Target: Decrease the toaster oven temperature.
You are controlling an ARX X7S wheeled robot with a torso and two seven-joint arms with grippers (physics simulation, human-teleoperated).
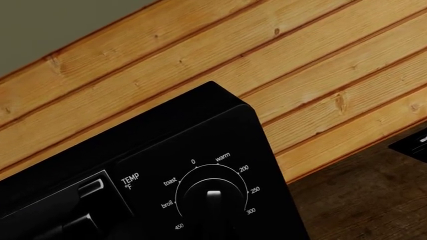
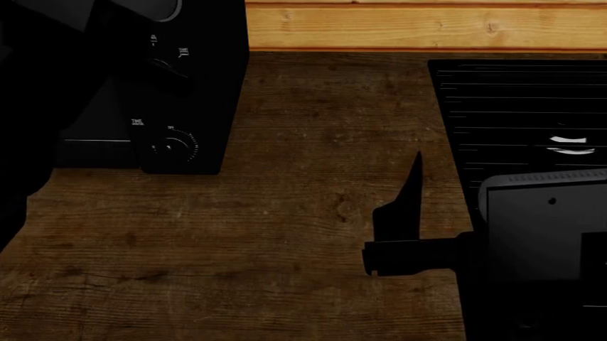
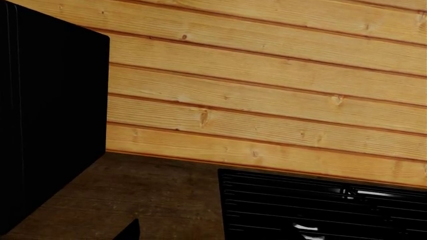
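The toaster oven (image 1: 200, 130) is a black box; its upper corner fills the left wrist view. Its TEMP knob (image 1: 212, 200) sits inside a dial printed 0, warm, 200, 250, 300, 450, broil, toast. The knob's white mark points roughly between 0 and warm. My left gripper's fingers do not stand out against the black panel. In the head view the toaster oven (image 2: 204, 106) stands at the upper left, with the TIME knob (image 2: 173, 147) showing and my dark left arm (image 2: 38, 106) covering its front. My right gripper (image 2: 403, 220) hovers open over the counter, apart from the oven.
A black ridged cooktop (image 2: 512, 106) lies at the right, also in the right wrist view as the cooktop (image 3: 320, 205). A wood-plank wall (image 2: 427, 25) runs behind. The dark wooden counter (image 2: 284, 249) spreads between oven and cooktop. The right arm's grey housing (image 2: 545, 227) is at the lower right.
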